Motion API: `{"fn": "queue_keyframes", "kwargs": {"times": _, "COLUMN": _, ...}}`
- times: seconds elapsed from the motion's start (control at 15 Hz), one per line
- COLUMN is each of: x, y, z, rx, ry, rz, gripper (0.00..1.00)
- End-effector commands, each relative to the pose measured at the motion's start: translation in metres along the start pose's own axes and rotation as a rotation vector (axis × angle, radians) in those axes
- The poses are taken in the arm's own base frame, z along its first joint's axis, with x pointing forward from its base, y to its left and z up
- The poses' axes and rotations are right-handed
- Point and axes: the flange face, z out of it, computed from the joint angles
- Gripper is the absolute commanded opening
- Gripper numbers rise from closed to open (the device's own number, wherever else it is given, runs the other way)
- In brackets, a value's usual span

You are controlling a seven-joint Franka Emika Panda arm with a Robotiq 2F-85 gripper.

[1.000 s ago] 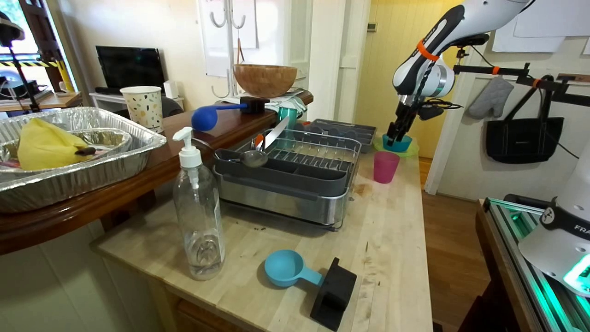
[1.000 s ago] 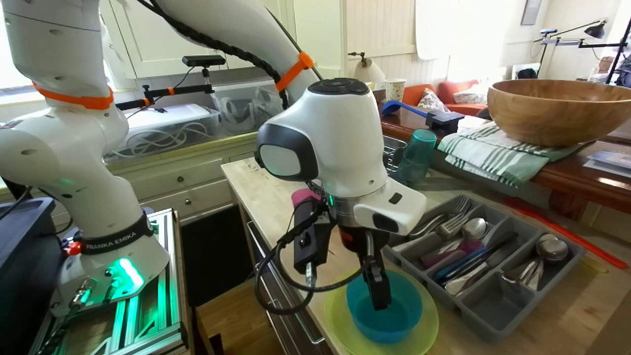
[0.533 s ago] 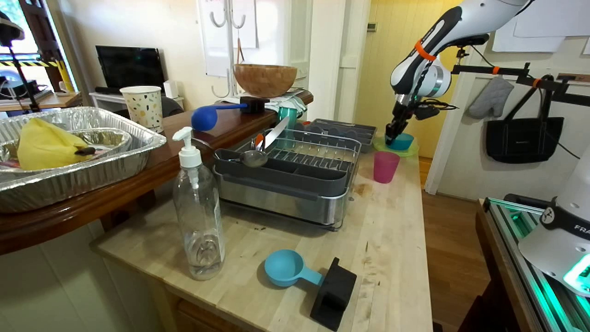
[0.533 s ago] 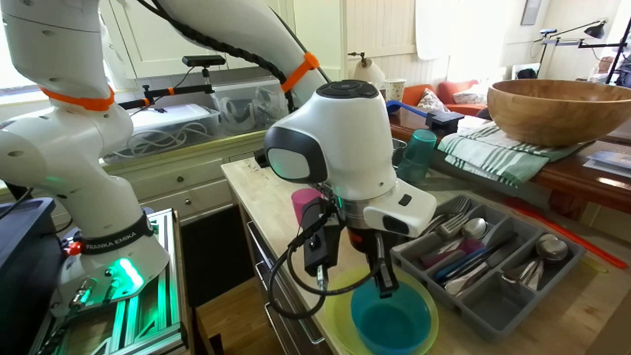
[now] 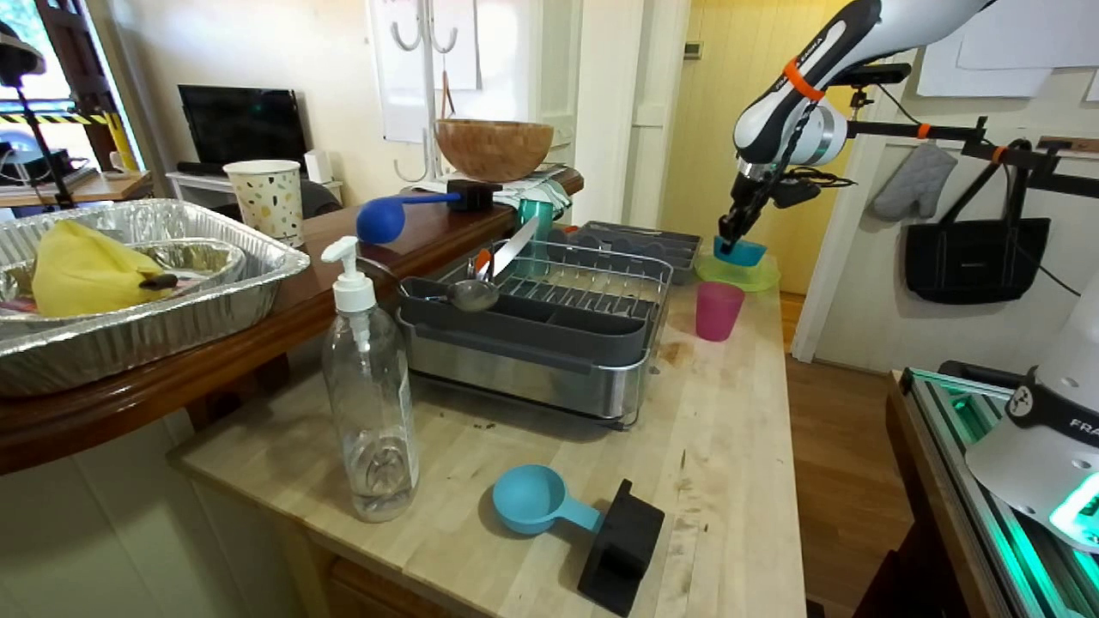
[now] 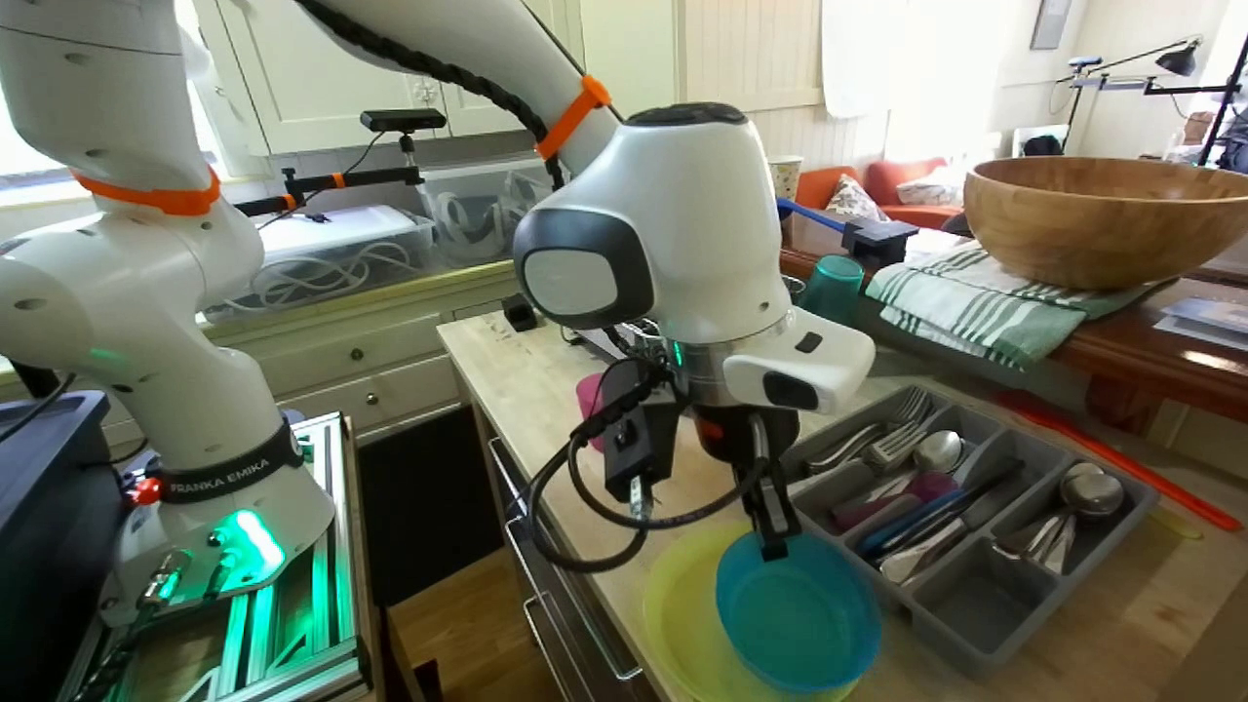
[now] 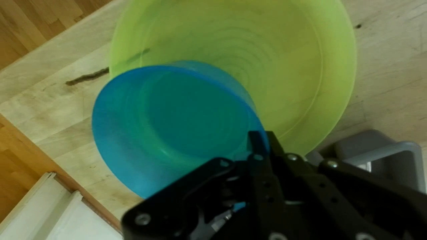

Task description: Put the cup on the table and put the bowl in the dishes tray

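Note:
My gripper (image 7: 266, 141) is shut on the rim of the blue bowl (image 7: 186, 116), one fingertip inside the wall and one outside. The bowl hangs tilted just above a yellow-green plate (image 5: 760, 276), as an exterior view shows. The pink cup (image 5: 719, 313) stands upright on the pale wooden table (image 5: 730, 429), nearer the rack than the plate; in another exterior view the arm's cabling partly covers the cup (image 6: 588, 398). The dishes tray (image 5: 524, 386), a grey metal rack with a dark utensil holder along its front, sits on the table left of the cup in an exterior view.
A grey cutlery tray (image 6: 985, 614) full of utensils lies close beside the plate. A teal tumbler (image 6: 832, 290) and a knife (image 5: 513, 249) rise from the rack. A pump bottle (image 5: 369, 438) and a turquoise scoop (image 5: 531, 499) with a black block stand at the front.
The gripper has closed on the bowl's rim and risen, lifting the bowl off the plate and tilting it. Cup, plate and rack have stayed where they were.

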Motion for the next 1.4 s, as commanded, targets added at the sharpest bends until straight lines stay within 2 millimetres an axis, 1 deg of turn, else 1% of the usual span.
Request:
{"fn": "queue_keyframes", "kwargs": {"times": 0.0, "x": -0.013, "y": -0.015, "z": -0.025, "rx": -0.004, "ry": -0.027, "rz": -0.014, "gripper": 0.01}}
{"fn": "queue_keyframes", "kwargs": {"times": 0.2, "x": -0.023, "y": -0.03, "z": -0.051, "rx": -0.007, "ry": -0.054, "rz": -0.096, "gripper": 0.01}}
{"fn": "queue_keyframes", "kwargs": {"times": 0.53, "x": -0.037, "y": -0.059, "z": -0.109, "rx": 0.0, "ry": -0.124, "rz": -0.309, "gripper": 0.01}}
{"fn": "queue_keyframes", "kwargs": {"times": 0.8, "x": -0.041, "y": -0.082, "z": -0.153, "rx": 0.043, "ry": -0.213, "rz": -0.495, "gripper": 0.01}}
{"fn": "queue_keyframes", "kwargs": {"times": 0.93, "x": -0.04, "y": -0.096, "z": -0.171, "rx": 0.067, "ry": -0.245, "rz": -0.593, "gripper": 0.01}}
{"fn": "queue_keyframes", "kwargs": {"times": 1.13, "x": -0.033, "y": -0.118, "z": -0.188, "rx": 0.12, "ry": -0.285, "rz": -0.739, "gripper": 0.01}}
{"fn": "queue_keyframes", "kwargs": {"times": 1.33, "x": -0.023, "y": -0.14, "z": -0.196, "rx": 0.155, "ry": -0.32, "rz": -0.89, "gripper": 0.01}}
